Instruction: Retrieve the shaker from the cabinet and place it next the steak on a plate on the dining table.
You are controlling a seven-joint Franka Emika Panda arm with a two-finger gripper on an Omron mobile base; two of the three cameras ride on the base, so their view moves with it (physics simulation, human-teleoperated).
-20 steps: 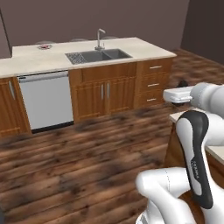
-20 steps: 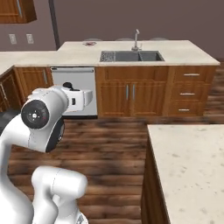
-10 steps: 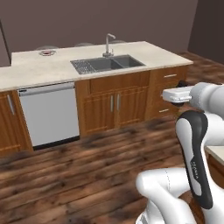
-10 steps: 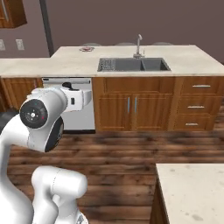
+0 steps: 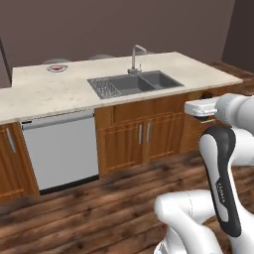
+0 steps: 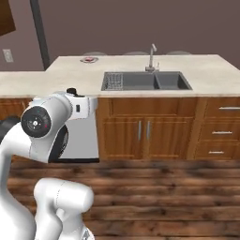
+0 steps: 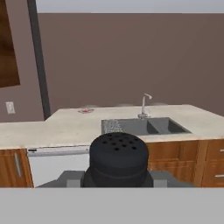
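Note:
My gripper (image 7: 118,176) is shut on the black shaker (image 7: 118,154), whose perforated top fills the lower middle of the hand view. The hand hangs in the air in front of the dining table (image 5: 44,94), a long island with a beige stone top and an inset grey sink (image 5: 131,83). At the table's far left end lies the light-grey plate (image 5: 65,68) with the reddish steak (image 5: 57,66) on it, also small in the hand view as the plate (image 7: 85,111). A brown panel of the cabinet (image 7: 8,48) hangs at the upper left.
A tall faucet (image 5: 136,55) stands behind the sink. The island front holds a steel dishwasher (image 5: 59,149), wooden doors and drawers (image 6: 218,133). Grey round stools (image 6: 136,53) peek up behind the far edge. Dark wood floor (image 6: 164,197) lies between the base and the island.
The base has driven, so the whole scene has shifted: the island with the sink looks nearer and larger, and the second stone top at the right has left the view. The shaker stays gripped.

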